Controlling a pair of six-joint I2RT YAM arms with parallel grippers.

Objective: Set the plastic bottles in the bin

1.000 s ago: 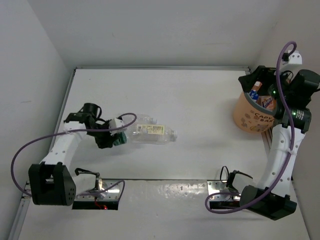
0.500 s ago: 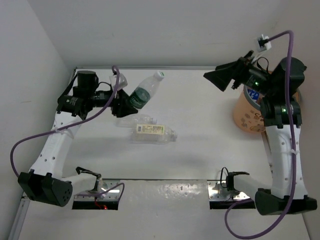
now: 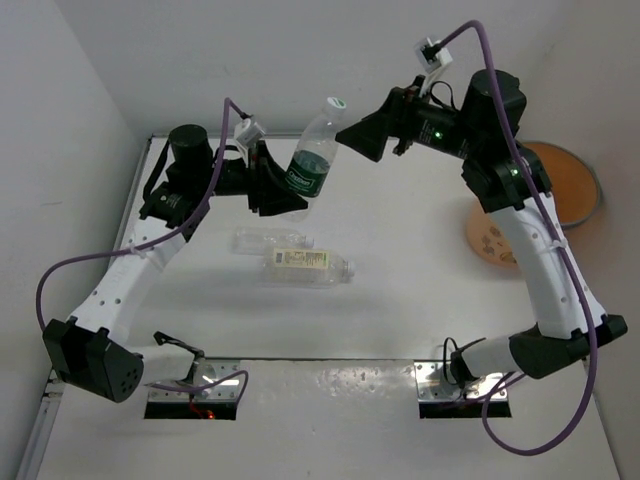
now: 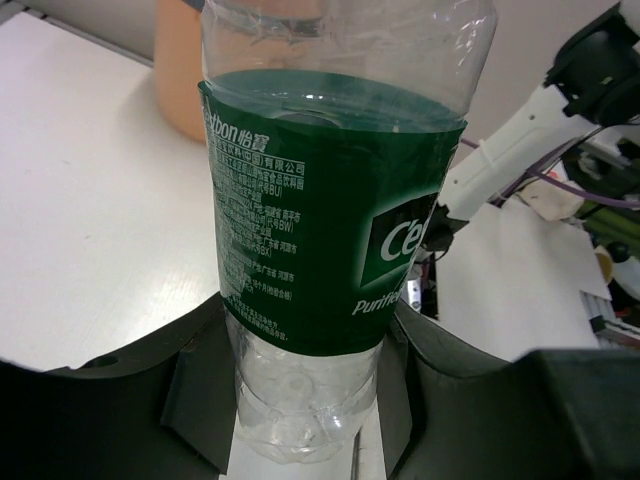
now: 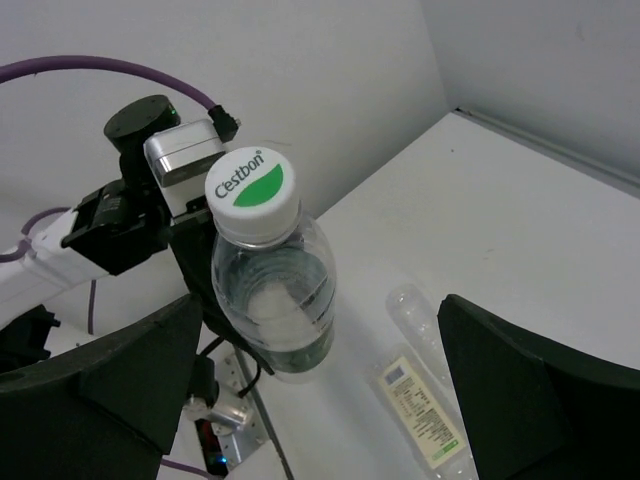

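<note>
Two clear plastic bottles lay mid-table from above, one cream-labelled [image 3: 305,262], one nearly bare [image 3: 260,238], round orange bin [image 3: 495,240] far right, left gripper [image 3: 285,190] aloft, clamping a green-labelled clear bottle [image 3: 312,155], left wrist: fingers [image 4: 200,390] pinching its base, right wrist: right gripper [image 5: 322,330] spread wide, facing its cap.

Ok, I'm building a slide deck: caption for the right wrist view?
Open right hand faces the green-labelled bottle held up by the left hand.

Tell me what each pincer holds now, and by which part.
Left pincer grips the green-labelled bottle by its clear lower end; right pincer is open, holding nothing.
</note>
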